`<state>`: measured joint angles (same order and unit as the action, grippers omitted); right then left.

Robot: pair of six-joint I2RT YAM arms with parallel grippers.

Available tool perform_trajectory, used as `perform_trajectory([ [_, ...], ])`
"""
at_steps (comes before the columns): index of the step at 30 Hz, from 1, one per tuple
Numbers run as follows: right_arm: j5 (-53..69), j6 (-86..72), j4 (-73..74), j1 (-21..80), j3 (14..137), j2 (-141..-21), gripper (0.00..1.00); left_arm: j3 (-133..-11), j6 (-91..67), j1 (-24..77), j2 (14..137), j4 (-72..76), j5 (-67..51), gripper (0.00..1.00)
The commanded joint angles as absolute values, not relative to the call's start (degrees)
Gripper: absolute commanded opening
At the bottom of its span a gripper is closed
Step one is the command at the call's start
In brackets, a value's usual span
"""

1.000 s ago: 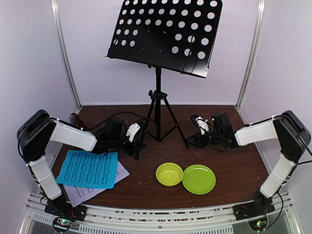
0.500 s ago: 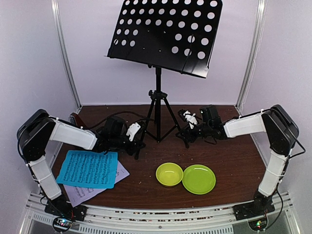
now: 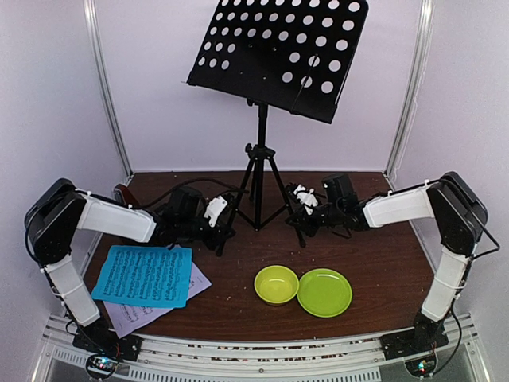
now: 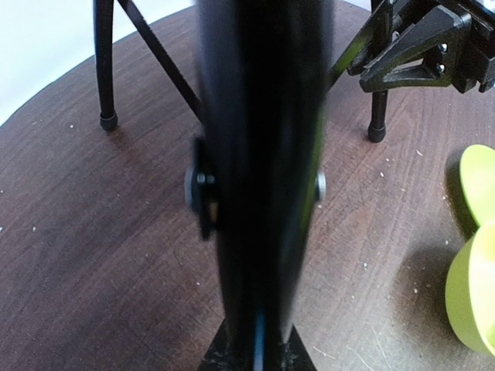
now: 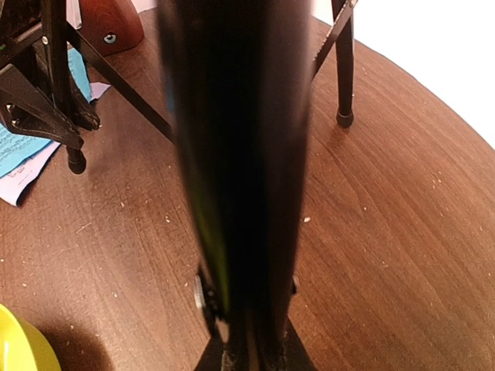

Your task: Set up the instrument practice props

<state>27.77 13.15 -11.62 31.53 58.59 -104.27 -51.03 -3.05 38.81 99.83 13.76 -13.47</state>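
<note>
We note the music stand (image 3: 260, 159) upright at the table's back, its desk top cropped. Left gripper (image 3: 220, 232) and right gripper (image 3: 300, 216) each pinch a tripod leg; their own wrist views show it as a black blur. Metronome (image 3: 121, 193) sits mostly hidden behind the left arm. Lilac sheet (image 3: 131, 316) lies largely under the blue sheet (image 3: 145, 274).

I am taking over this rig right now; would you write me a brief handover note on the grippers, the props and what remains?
The left gripper appears shut on the left front leg of the music stand; the right gripper appears shut on its right front leg.
The stand is upright at the back of the table, its desk bare.
The blue sheet lies over the lilac sheet at front left; the metronome sits back left, behind the left arm.
Done: the stand is up.
Probably left: release the stand, put both sheets on the desk, place the metronome.
</note>
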Motion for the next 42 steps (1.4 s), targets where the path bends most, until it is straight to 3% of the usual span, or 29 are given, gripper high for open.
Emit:
perform_trajectory([
  [1,21.98,6.58,-9.19,30.59,55.36,-99.65,0.0,-47.71,-4.35,37.47,95.89,14.41,-11.47,0.0],
  [17,12.29,1.1,-3.09,29.71,48.77,-93.41,0.0,-34.5,-8.13,34.99,89.79,18.72,-9.01,0.0],
  [34,9.4,6.18,-4.3,29.8,63.22,-104.86,0.0,-37.54,-10.32,37.29,99.96,27.57,-10.04,0.0],
  [42,9.67,6.6,-5.68,29.71,61.94,-104.59,0.16,-36.04,-13.15,40.53,100.5,29.61,-8.26,0.0],
])
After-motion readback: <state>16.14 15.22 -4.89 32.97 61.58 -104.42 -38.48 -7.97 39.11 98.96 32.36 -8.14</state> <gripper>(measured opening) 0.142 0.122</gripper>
